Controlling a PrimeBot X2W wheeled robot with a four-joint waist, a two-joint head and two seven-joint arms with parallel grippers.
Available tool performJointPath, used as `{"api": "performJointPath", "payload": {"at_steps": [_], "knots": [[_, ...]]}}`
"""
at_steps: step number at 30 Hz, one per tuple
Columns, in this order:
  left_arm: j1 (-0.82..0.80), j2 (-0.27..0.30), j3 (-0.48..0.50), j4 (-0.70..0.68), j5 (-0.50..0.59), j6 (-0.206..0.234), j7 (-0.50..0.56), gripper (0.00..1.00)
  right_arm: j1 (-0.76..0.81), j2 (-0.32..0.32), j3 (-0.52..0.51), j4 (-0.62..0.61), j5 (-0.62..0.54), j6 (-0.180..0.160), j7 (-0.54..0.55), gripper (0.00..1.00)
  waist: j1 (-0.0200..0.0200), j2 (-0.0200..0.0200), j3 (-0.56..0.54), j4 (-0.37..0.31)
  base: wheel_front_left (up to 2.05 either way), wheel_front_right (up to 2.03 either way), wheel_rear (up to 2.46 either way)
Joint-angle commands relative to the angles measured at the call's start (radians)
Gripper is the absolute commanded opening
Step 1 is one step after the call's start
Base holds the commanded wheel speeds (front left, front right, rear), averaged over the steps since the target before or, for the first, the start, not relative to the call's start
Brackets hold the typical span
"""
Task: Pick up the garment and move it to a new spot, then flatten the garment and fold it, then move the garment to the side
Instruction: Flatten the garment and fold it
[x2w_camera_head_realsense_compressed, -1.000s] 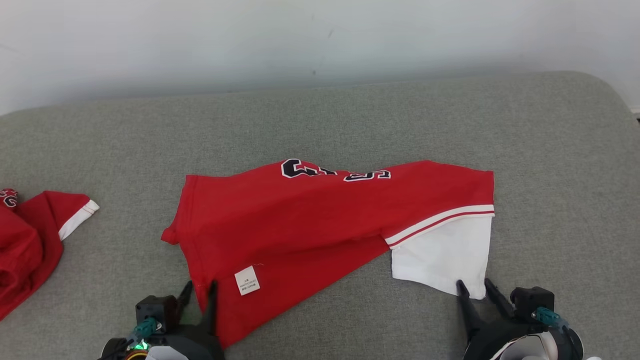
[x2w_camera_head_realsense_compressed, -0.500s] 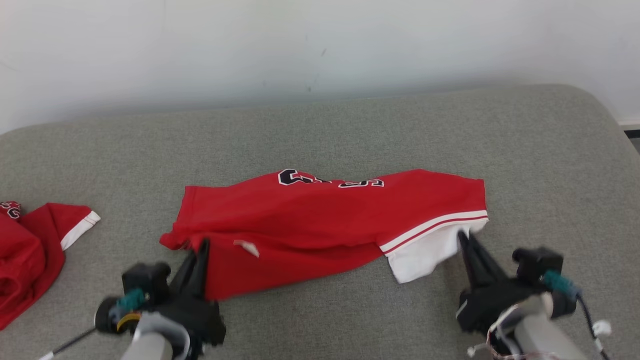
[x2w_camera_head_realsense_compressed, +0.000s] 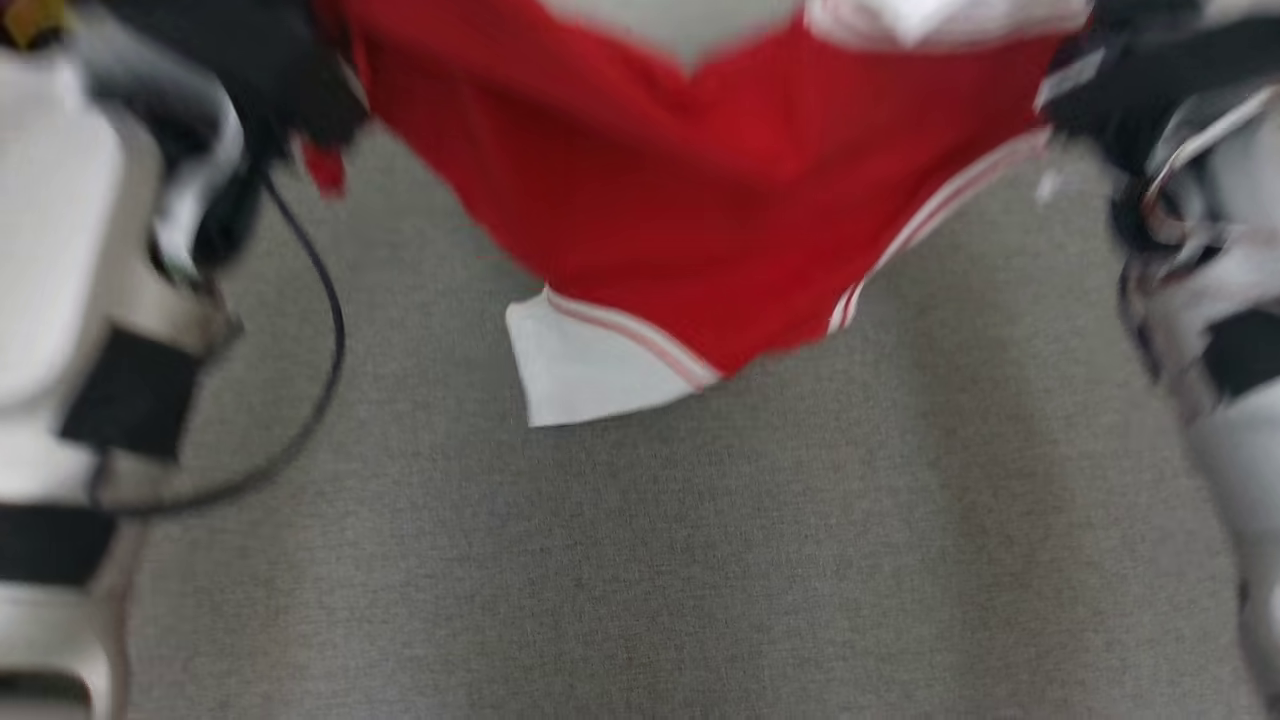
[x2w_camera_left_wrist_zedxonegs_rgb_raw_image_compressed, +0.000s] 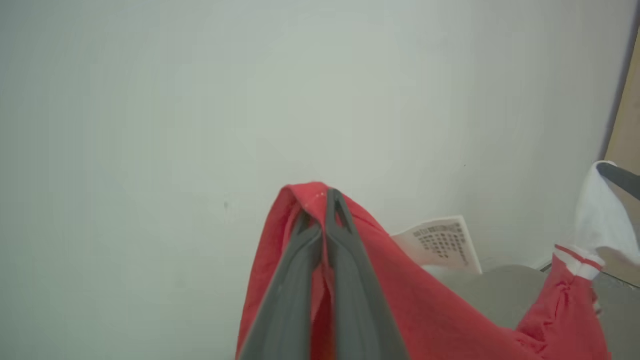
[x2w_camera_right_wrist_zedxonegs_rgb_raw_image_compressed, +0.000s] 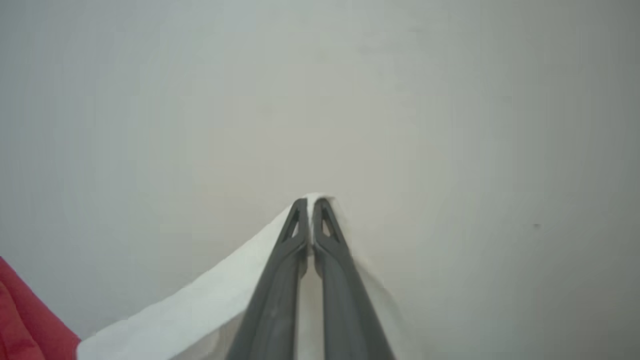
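1. The left gripper (x2w_camera_left_wrist_zedxonegs_rgb_raw_image_compressed: 327, 197) is clamped tight on a red edge of the garment (x2w_camera_head_realsense_compressed: 720, 180). The right gripper (x2w_camera_right_wrist_zedxonegs_rgb_raw_image_compressed: 311, 202) is pinched shut on its white panel.
2. The garment hangs spread between the two and sags in the middle. Its lowest white corner is just above or brushing the grey cushion (x2w_camera_head_realsense_compressed: 640, 580) — blur hides which.
3. The step in hand looks like the pick-up and carry to a new spot. Next it must be laid flat — both arms lowering together, cloth taut.

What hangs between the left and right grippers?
The garment: left gripper pinches its red edge, right gripper its white corner; it sags between them over the grey cushion, per head view.
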Motion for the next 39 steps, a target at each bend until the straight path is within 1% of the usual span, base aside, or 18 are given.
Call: {"api": "performJointPath", "payload": {"at_steps": [1, 5, 9, 11, 15, 19, 24, 30, 34, 36, 37, 38, 39], "knots": [[-0.05, 0.001, 0.005, 0.008, -0.012, 0.001, 0.01, 0.0, -0.054, -0.011, -0.003, 0.0, 0.01, -0.002, 0.008, 0.0, -0.0002, -0.0003, 0.15, -0.017, 0.0, 0.0, 0.0], [-0.308, 0.004, -0.013, 0.072, -0.012, 0.001, 0.044, 0.0, -0.306, -0.028, -0.026, 0.036, 0.021, -0.002, 0.035, 0.0, -0.0002, -0.0003, 0.257, -0.022, 0.0, 0.0, 0.0], [-0.541, -0.008, -0.01, 0.182, -0.03, 0.001, 0.041, 0.0, -0.541, -0.026, -0.043, 0.106, 0.004, -0.002, 0.054, 0.0, -0.0002, -0.0003, 0.337, -0.026, 0.0, 0.0, 0.0], [-0.634, -0.021, -0.026, 0.242, -0.042, 0.001, 0.044, 0.0, -0.637, -0.024, -0.048, 0.147, -0.012, -0.002, 0.045, 0.0, -0.0002, -0.0003, 0.365, -0.026, 0.0, 0.0, 0.0], [-0.766, -0.042, -0.06, 0.334, -0.05, 0.001, 0.012, 0.0, -0.798, -0.009, -0.068, 0.265, -0.049, -0.002, 0.021, 0.0, -0.0002, -0.0003, 0.401, -0.022, 0.0, 0.0, 0.0], [-0.834, -0.056, -0.094, 0.405, -0.071, 0.001, -0.03, 0.0, -0.904, 0.007, -0.057, 0.368, -0.102, -0.002, -0.004, 0.0, -0.0002, -0.0003, 0.42, -0.019, 0.0, 0.0, 0.0], [-0.859, -0.05, -0.138, 0.463, -0.101, 0.001, -0.065, 0.0, -0.955, 0.032, -0.037, 0.438, -0.122, -0.002, -0.032, 0.0, -0.0002, -0.0003, 0.443, -0.017, 0.0, 0.0, 0.0], [-0.83, -0.029, -0.205, 0.476, -0.156, 0.001, -0.108, 0.0, -0.924, 0.033, 0.011, 0.454, -0.093, -0.002, -0.05, 0.0, -0.0002, -0.0003, 0.464, -0.016, 0.0, 0.0, 0.0], [-0.762, -0.003, -0.251, 0.453, -0.209, 0.001, -0.156, 0.0, -0.841, 0.042, 0.064, 0.404, -0.048, -0.002, -0.062, 0.0, -0.0002, -0.0003, 0.456, -0.024, 0.0, 0.0, 0.0], [-0.7, 0.014, -0.264, 0.429, -0.248, 0.001, -0.203, 0.0, -0.764, 0.034, 0.086, 0.355, -0.015, -0.002, -0.067, 0.0, -0.0002, -0.0003, 0.435, -0.029, 0.0, 0.0, 0.0], [-0.664, 0.026, -0.278, 0.416, -0.258, 0.001, -0.218, 0.0, -0.72, 0.027, 0.098, 0.327, 0.002, -0.002, -0.069, 0.0, -0.0002, -0.0003, 0.423, -0.033, 0.0, 0.0, 0.0], [-0.664, 0.026, -0.278, 0.416, -0.258, 0.001, -0.218, 0.0, -0.72, 0.027, 0.098, 0.327, 0.002, -0.002, -0.069, 0.0, -0.0002, -0.0003, 0.423, -0.033, 0.0, 0.0, 0.0], [-0.62, 0.037, -0.292, 0.399, -0.264, 0.001, -0.24, 0.0, -0.666, 0.019, 0.111, 0.296, 0.019, -0.002, -0.071, 0.0, -0.0002, -0.0003, 0.406, -0.033, 0.0, 0.0, 0.0]]}}
